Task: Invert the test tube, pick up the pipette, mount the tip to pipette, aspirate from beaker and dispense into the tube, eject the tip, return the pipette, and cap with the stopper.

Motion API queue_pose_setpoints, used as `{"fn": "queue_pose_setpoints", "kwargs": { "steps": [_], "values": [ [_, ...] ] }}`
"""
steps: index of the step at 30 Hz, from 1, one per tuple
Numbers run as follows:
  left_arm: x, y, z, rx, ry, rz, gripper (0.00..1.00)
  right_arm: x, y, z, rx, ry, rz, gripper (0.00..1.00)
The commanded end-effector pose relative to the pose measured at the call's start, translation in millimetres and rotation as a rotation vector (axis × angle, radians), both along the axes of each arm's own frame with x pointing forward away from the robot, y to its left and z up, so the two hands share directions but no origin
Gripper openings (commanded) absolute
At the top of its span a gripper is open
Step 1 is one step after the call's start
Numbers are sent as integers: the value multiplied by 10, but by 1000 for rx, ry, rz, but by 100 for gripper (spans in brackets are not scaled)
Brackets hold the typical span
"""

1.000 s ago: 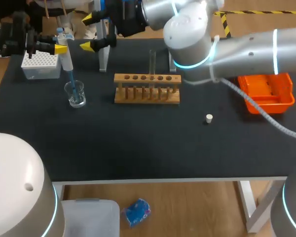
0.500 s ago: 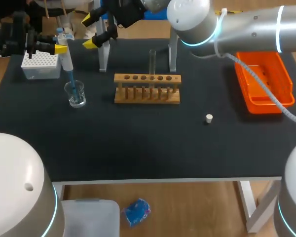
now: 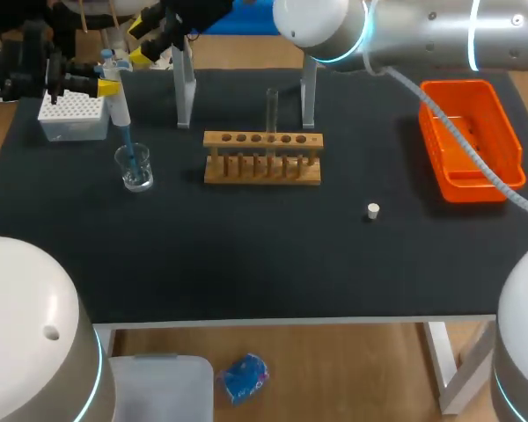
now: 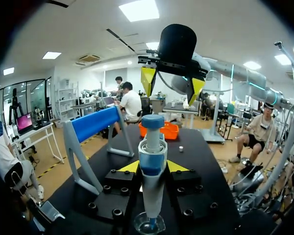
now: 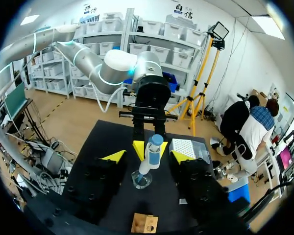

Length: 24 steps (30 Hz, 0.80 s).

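Nearest on the black table [image 3: 246,255], a small white stopper [image 3: 373,210], lying alone and well apart from everything else. Farther in, a wooden test tube rack [image 3: 262,160] with one clear test tube [image 3: 271,110] upright in a middle hole, its contents too faint to tell. Off to the right, an orange bin [image 3: 472,145], touching nothing. Off to the left, a glass beaker [image 3: 135,169] with a blue tip [image 3: 130,151] dipped into it, the liquid level hard to make out. Above the beaker, the pipette [image 3: 118,98], upright and clamped in the left gripper [image 4: 152,167], yellow fingertips pressed to either side of its body. Farther back and to the left, near the beaker, a white tip box [image 3: 71,117]. Along the far edge, a pipette stand [image 4: 95,123], a blue bar on grey legs, the bar mostly hidden by the right arm in the head view. By the far left corner, the right gripper [image 4: 172,86], jaws apart with nothing between them, facing the left gripper across the pipette. In the right wrist view, only one end of the rack, the rest cut off.
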<state>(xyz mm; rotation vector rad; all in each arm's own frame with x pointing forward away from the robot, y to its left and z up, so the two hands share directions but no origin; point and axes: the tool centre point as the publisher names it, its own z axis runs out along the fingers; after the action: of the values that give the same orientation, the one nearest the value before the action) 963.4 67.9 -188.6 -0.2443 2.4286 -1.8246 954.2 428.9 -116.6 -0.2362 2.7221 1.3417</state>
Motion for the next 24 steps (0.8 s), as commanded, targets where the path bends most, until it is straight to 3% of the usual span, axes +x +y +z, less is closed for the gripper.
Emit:
{"fn": "queue_pose_setpoints", "kwargs": {
  "steps": [1,15,21,24],
  "values": [
    [-9,-6,8,2,0,3,0,79,142,31,-101,2,-10,0],
    [-9,-6,8,2,0,3,0,153,365,17,2,9,-28,0],
    [-9,-6,8,2,0,3,0,178,380,4,132,16,-62,0],
    [-9,-6,8,2,0,3,0,171,400,-1,146,21,-59,0]
  ]
}}
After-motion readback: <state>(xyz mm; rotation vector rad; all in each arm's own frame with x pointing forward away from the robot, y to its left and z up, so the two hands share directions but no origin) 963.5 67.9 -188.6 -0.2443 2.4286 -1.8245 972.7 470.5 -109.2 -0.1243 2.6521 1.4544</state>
